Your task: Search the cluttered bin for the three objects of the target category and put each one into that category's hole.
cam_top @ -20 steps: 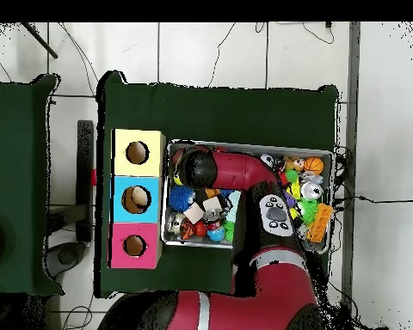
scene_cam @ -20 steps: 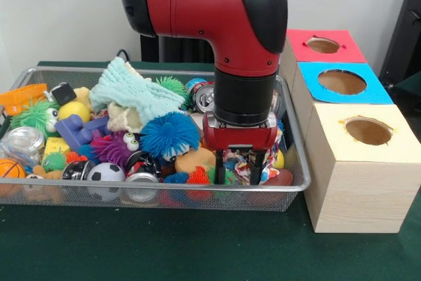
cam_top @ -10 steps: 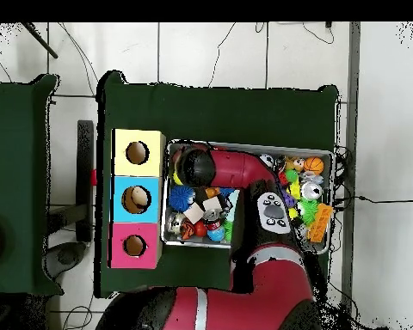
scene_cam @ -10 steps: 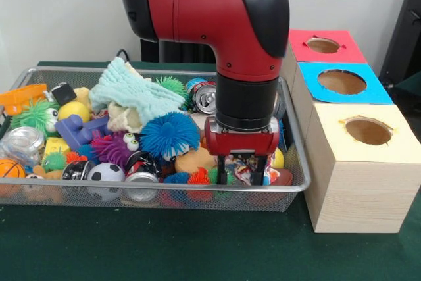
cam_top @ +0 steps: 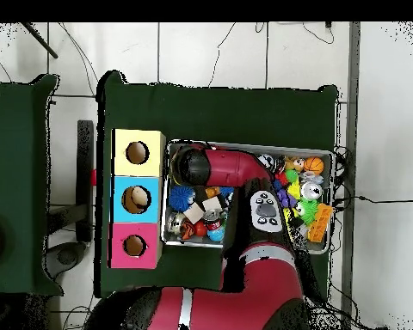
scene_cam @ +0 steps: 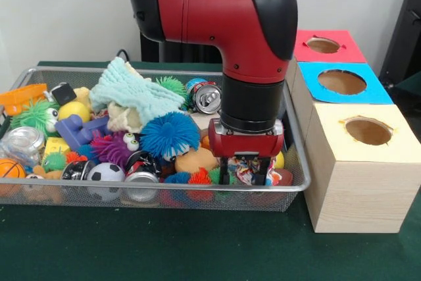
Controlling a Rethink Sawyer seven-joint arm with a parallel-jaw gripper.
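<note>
My gripper (scene_cam: 245, 174) is down in the near right corner of the wire mesh bin (scene_cam: 164, 189). Its two black fingers (scene_cam: 224, 173) stand open on either side of a multicoloured rag-like toy (scene_cam: 247, 169), low among the clutter. Right of the bin stand three boxes with round holes: yellow (scene_cam: 368, 131) nearest, blue (scene_cam: 342, 82) in the middle, red (scene_cam: 323, 45) farthest. In the overhead view the red arm (cam_top: 212, 167) covers the gripper; the yellow box (cam_top: 138, 153), blue box (cam_top: 137, 199) and red box (cam_top: 135, 246) line the bin's left side.
The bin holds a soda can (scene_cam: 208, 97), a blue spiky ball (scene_cam: 170, 133), a teal cloth (scene_cam: 135, 90), a purple spiky toy with eyes (scene_cam: 113, 147), a soccer ball (scene_cam: 105, 173), a small basketball (scene_cam: 10, 168) and several other toys. Green felt (scene_cam: 197, 248) covers the table.
The gripper has shifted a little right, toward the yellow box, and slightly lower over the multicoloured toy. The toys in the bin have not moved.
</note>
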